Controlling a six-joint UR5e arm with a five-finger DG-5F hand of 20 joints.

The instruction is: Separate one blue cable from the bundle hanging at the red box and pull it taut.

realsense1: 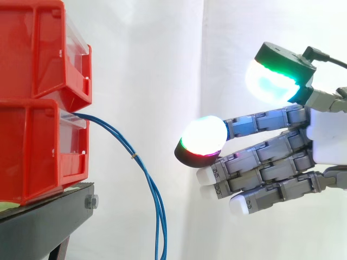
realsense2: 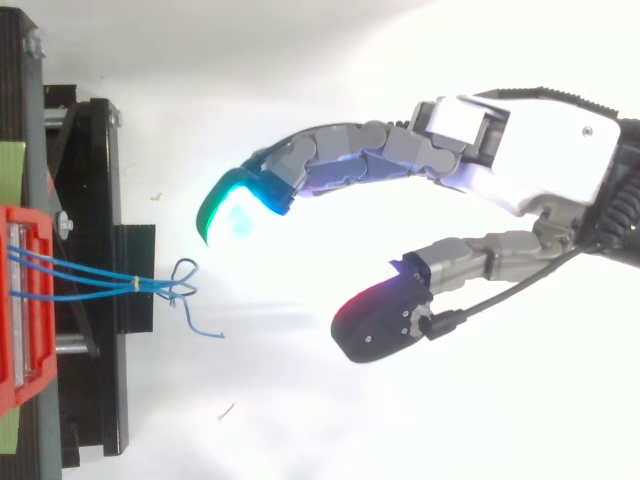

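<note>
My hand (realsense2: pixel 540 150) sits closest to the overhead camera. Its fingers are spread and nearly straight, the thumb stands well apart from them, and there's nothing in it. From the side the hand (realsense1: pixel 325 141) reaches in from the right, fingers pointing left toward the bins.

So, the blue cables (realsense1: pixel 160 233): they come out of the front of the lower red bin (realsense1: pixel 32 151), arc down to the right and hang below the bottom of the side view. A small yellowish tie (realsense1: pixel 134 157) bunches them partway along. From above, the cables (realsense2: pixel 120 282) fan out of the bin (realsense2: pixel 30 395) and meet at that tie (realsense2: pixel 136 283). Past it they end in a couple of little loops, with one loose end trailing off to the right.

None of my fingertips touch the bundle. One pad (realsense1: pixel 203 135), glowing white with a red-green rim, is the nearest to it, but there's clear space between. The thumb pad (realsense1: pixel 268 81) glows cyan-green higher up on the right.

A second red bin (realsense1: pixel 38 49) is stacked on the lower one. Both sit on the black stand (realsense1: pixel 49 216), with the white curtain (realsense1: pixel 146 54) behind everything.
</note>
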